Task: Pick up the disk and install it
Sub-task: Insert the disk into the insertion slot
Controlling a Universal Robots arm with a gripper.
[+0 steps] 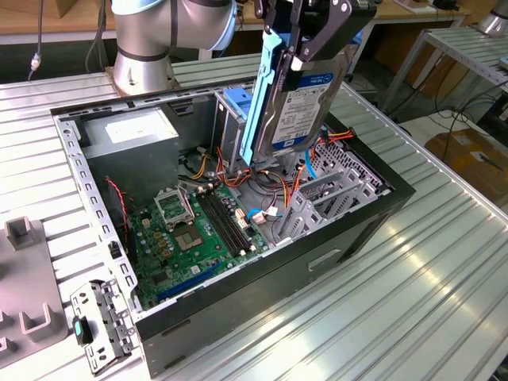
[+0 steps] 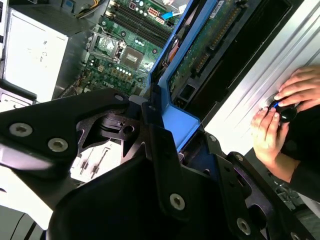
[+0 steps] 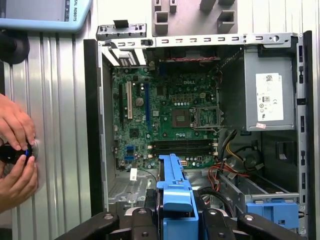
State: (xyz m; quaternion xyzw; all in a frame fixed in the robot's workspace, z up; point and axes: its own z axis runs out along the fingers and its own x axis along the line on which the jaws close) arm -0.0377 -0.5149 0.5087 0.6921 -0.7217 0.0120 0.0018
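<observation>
Pressure is applied to the disk (image 1: 305,99) by the gripper (image 1: 305,44), whose black fingers are pinched together on its upper end. The disk is held on edge and slightly tilted above the open computer case (image 1: 349,230), with its white and blue label facing the camera in the exterior view and a blue side rail (image 1: 258,103) running down its edge. Its lower end hangs just beside the metal cage with the blue top (image 1: 234,103); whether it touches anything inside cannot be told. In the second wrist view the green circuit board on the underside of the disk (image 2: 210,40) is seen. Below the disk, the green motherboard (image 1: 190,230) lies flat in the case, and the grey power-supply box (image 1: 131,135) sits in the far corner towards the exterior view's left. The case lies on its side on a ribbed metal worktop (image 1: 413,302). A small grey bracket (image 1: 99,321) lies on the worktop just beside the near corner of the case. In the first wrist view, a person's hands (image 3: 15,150) are seen on the worktop beside the case, closed around a small dark object.
</observation>
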